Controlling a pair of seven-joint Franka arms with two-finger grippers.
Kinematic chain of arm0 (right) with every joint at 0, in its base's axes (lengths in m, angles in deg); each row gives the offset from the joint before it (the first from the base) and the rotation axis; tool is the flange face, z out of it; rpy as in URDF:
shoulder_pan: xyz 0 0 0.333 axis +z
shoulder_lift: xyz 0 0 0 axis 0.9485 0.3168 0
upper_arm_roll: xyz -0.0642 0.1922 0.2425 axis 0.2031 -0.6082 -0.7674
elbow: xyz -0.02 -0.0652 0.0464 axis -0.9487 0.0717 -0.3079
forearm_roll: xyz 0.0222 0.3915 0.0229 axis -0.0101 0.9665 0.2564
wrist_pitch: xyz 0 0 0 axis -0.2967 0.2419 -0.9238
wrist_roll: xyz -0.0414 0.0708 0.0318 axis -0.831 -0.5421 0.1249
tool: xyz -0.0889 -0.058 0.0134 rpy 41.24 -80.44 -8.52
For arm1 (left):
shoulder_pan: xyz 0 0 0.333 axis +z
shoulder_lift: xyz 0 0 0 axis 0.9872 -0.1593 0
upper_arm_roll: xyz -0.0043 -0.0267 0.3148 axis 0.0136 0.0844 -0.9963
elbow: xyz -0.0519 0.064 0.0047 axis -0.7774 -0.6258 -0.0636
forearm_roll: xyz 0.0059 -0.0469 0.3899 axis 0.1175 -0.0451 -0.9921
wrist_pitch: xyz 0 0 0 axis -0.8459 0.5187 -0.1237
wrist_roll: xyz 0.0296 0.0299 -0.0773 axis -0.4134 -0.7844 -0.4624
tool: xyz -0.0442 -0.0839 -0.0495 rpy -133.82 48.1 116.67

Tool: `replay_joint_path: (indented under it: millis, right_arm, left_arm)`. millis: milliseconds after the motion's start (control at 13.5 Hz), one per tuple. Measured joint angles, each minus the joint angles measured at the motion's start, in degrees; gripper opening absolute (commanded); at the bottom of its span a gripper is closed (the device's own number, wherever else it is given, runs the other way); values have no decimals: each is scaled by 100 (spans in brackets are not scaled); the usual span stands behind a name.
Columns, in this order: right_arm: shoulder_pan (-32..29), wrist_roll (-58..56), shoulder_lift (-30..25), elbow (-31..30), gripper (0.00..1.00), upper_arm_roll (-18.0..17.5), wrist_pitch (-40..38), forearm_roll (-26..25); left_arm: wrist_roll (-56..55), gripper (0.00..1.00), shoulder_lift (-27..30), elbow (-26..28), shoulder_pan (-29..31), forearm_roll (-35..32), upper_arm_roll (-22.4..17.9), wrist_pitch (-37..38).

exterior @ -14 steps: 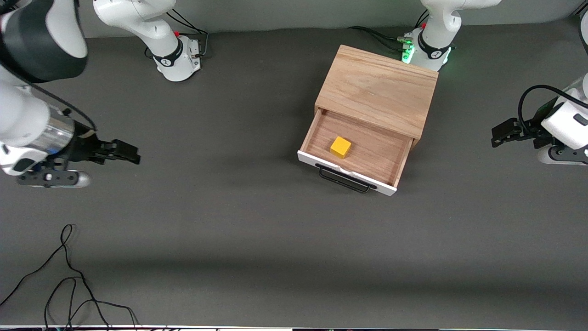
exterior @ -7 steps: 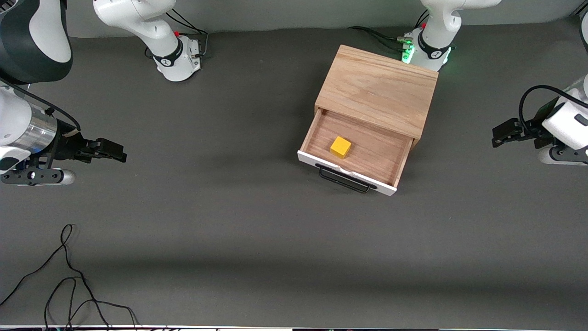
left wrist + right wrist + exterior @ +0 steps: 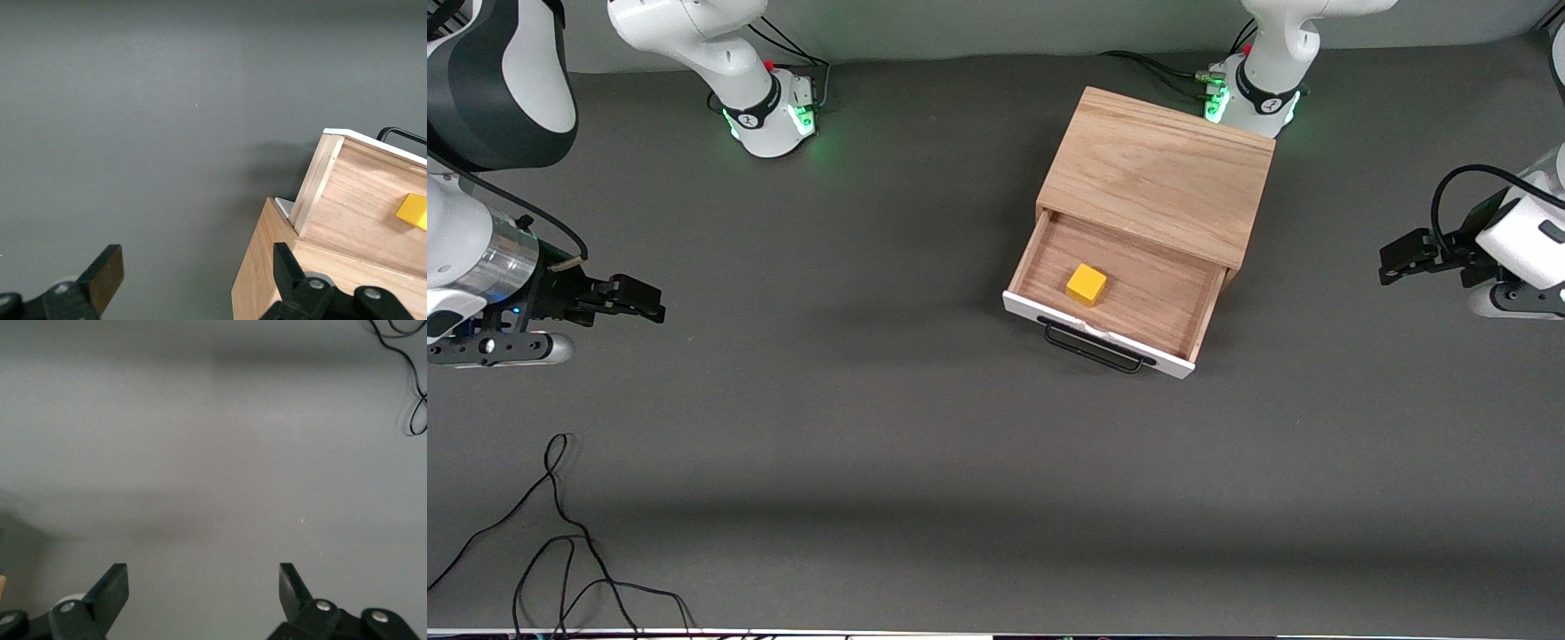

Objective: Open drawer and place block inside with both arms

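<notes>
Table (image 3: pixel 889 418): dark grey mat surface. Oak cabinet (image 3: pixel 1158 173) sits on it toward the left arm's end. Loose black cable (image 3: pixel 560 542) lies near the front camera, toward the right arm's end.

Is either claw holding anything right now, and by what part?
Nothing is held. The left claw and the right claw are both open and empty; the block lies in the drawer.

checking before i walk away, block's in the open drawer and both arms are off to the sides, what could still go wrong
The drawer stands pulled out with the block near its white front; a hard push shut could slide the block. The black handle juts toward the front camera, so a sweeping arm might snag it. The loose cable near the right gripper could catch; the left gripper waits, open.
</notes>
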Motion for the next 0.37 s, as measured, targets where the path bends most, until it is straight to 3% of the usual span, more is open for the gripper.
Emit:
replay_joint_path:
  millis: [222, 369]
  right_arm:
    - [-494, -37, 31, 0, 100, -425, 34, 0]
    - [-563, -47, 31, 0, 100, -489, 34, 0]
  left_arm:
    - [1, 100, 0, 0, 0, 0, 0, 0]
    - [1, 100, 0, 0, 0, 0, 0, 0]
